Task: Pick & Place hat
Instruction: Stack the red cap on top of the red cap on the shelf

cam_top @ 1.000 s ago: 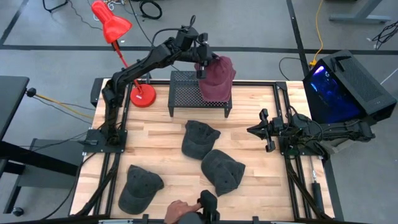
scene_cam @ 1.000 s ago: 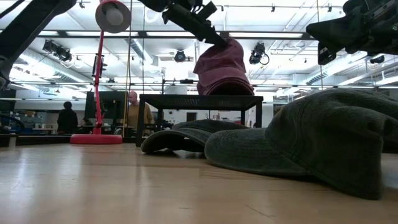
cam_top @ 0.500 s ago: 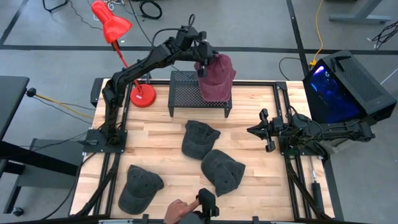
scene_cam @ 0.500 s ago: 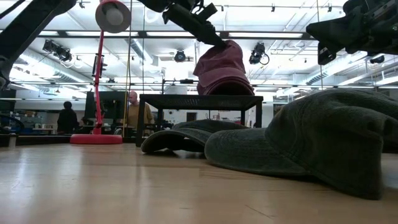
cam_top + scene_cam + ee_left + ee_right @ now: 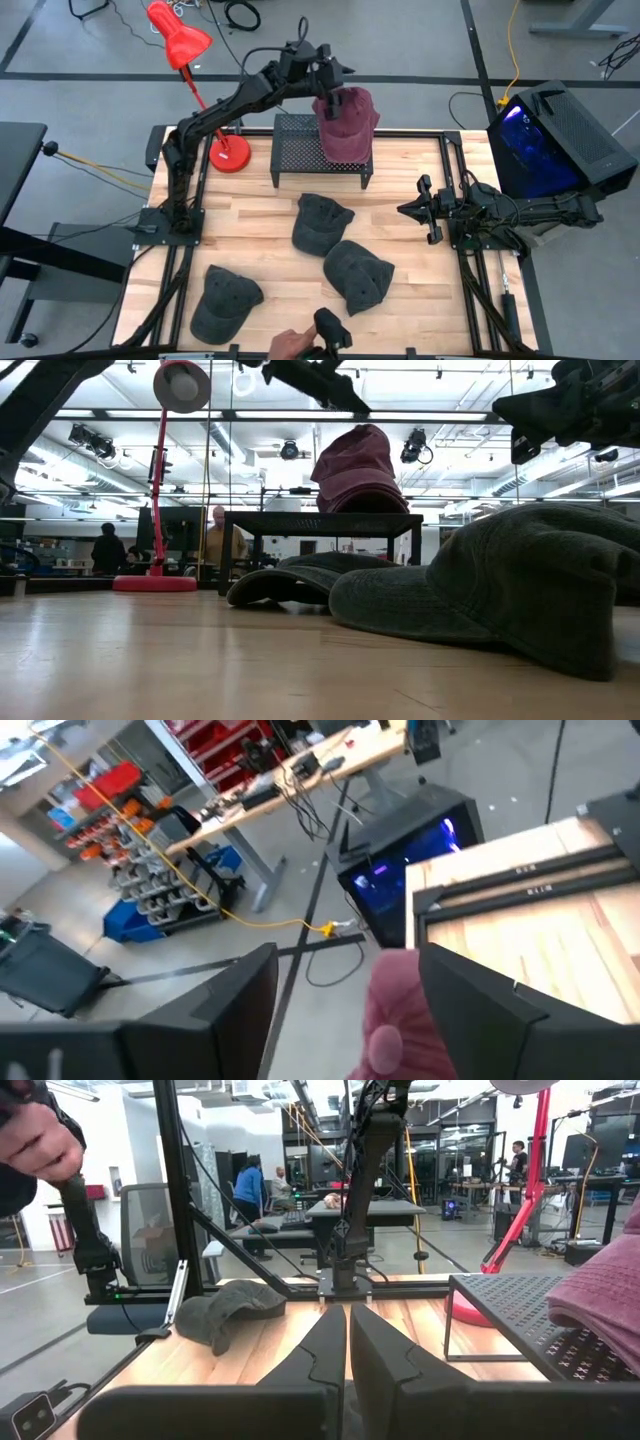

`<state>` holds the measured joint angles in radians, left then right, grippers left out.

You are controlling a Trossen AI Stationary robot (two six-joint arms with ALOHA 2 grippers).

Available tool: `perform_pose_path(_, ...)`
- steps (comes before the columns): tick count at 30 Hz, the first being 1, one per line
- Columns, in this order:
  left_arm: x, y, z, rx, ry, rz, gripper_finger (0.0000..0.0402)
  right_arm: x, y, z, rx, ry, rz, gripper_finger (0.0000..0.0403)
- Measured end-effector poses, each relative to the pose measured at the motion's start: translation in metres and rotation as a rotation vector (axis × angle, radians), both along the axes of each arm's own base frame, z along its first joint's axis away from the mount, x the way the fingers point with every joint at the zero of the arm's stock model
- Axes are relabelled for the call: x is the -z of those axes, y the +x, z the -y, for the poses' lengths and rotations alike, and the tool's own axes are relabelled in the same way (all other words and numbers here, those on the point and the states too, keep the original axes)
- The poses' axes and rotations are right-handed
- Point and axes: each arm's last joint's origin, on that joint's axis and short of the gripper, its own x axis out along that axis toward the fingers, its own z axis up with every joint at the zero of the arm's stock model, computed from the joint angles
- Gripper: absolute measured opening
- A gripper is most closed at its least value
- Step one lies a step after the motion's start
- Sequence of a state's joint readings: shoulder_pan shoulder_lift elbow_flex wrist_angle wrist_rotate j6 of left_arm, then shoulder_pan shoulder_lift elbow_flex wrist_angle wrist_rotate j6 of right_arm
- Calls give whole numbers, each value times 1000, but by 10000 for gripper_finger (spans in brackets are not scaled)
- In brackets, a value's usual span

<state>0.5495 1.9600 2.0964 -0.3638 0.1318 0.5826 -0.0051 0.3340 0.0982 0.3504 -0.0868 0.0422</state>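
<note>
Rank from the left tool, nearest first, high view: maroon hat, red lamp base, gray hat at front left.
From the left tool:
1. Maroon hat, just below it on the rack's right end.
2. Red lamp base, left of the rack.
3. Gray hat, table's front-left corner.

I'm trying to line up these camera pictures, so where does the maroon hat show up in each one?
High view: the maroon fabric hat sits on the black mesh stand, at its right end.
Low view: upper centre, on the stand.
Left wrist view: at the bottom, between the dark fingers.
Right wrist view: at the right edge, on the stand.
Shared landmark: the stand, not visible in the left wrist view.
</note>
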Motion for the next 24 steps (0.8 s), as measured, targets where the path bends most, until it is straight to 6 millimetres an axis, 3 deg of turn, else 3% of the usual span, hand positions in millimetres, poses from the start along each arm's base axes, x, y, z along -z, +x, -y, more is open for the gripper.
perform_pose_path(8, -11, -9, 2, 29, -136, 82, 217, 0, 0, 0, 0, 0, 0, 23)
perform_pose_path(20, -5, -9, -3, 55, -139, 51, 20, 0, 0, 0, 0, 0, 0, 23)
perform_pose_path(24, -1, -10, -6, 54, -151, 33, 11, 0, 0, 0, 0, 0, 0, 23)
